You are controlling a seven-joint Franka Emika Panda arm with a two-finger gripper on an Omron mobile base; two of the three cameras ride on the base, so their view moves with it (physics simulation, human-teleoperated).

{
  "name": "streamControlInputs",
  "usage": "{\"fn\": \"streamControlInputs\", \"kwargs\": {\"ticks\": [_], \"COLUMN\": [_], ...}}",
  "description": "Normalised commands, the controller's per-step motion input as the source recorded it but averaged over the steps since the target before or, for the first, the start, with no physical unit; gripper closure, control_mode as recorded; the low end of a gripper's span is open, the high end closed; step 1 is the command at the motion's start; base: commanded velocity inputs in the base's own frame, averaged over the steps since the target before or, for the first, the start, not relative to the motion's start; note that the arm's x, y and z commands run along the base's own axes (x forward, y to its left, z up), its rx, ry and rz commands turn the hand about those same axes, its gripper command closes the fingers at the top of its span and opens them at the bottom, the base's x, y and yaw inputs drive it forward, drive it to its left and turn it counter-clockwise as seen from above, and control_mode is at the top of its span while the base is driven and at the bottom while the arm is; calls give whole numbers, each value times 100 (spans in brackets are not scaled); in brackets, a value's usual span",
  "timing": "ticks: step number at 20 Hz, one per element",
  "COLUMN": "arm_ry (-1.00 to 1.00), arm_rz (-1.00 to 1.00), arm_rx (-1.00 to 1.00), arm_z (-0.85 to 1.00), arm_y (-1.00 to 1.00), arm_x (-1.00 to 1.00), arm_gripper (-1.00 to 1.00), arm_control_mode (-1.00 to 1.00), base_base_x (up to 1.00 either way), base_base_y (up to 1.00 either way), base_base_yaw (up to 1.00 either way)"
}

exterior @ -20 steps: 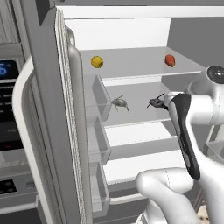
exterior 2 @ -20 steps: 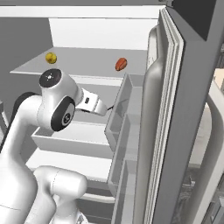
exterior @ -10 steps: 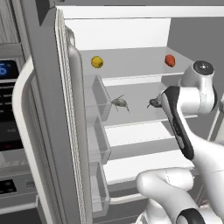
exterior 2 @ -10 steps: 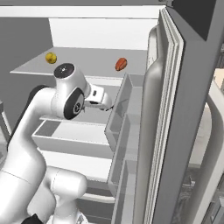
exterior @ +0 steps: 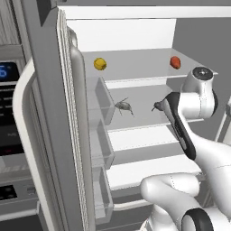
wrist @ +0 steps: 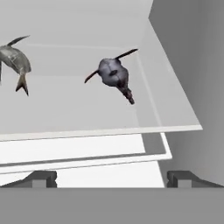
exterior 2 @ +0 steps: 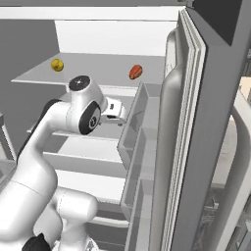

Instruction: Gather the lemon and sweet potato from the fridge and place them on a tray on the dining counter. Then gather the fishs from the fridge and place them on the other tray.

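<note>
Showing two fish point(wrist: 113, 75) on the fridge point(wrist: 109, 113) shelf, hand view has fingers point(wrist: 112, 178) spread, empty

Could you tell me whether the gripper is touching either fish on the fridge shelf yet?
Apart. In the hand view the gripper has its fingers spread wide at the bottom, with bare shelf between them and both the right fish and the left fish.

A dark oven panel point(exterior: 10, 135) with a blue-lit display point(exterior: 6, 71) is sitting at the far left, set into grey cabinet fronts point(exterior: 8, 21). Flat, even light is falling over everything, casting hardly any shadow. At the far right, a pale strip of wall point(exterior 2: 243, 88) is showing above some grey fittings point(exterior 2: 230, 223) low in the corner, which are too blurred to make out.
</note>
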Motion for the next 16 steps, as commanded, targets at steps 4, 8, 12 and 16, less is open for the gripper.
{"fn": "streamControlInputs", "kwargs": {"ticks": [4,8,12,16], "arm_ry": [-11,0,4,4], "arm_rz": [3,2,0,0], "arm_rx": [0,0,-1,-3], "arm_z": [-28,-2,-3,-14], "arm_y": [-25,-12,0,0], "arm_x": [13,48,59,44], "arm_gripper": [-100,-100,-100,-100], "arm_control_mode": [-100,-100,-100,-100], "base_base_x": [0,0,0,0], "base_base_y": [0,0,0,0], "base_base_yaw": [0,0,0,0]}}
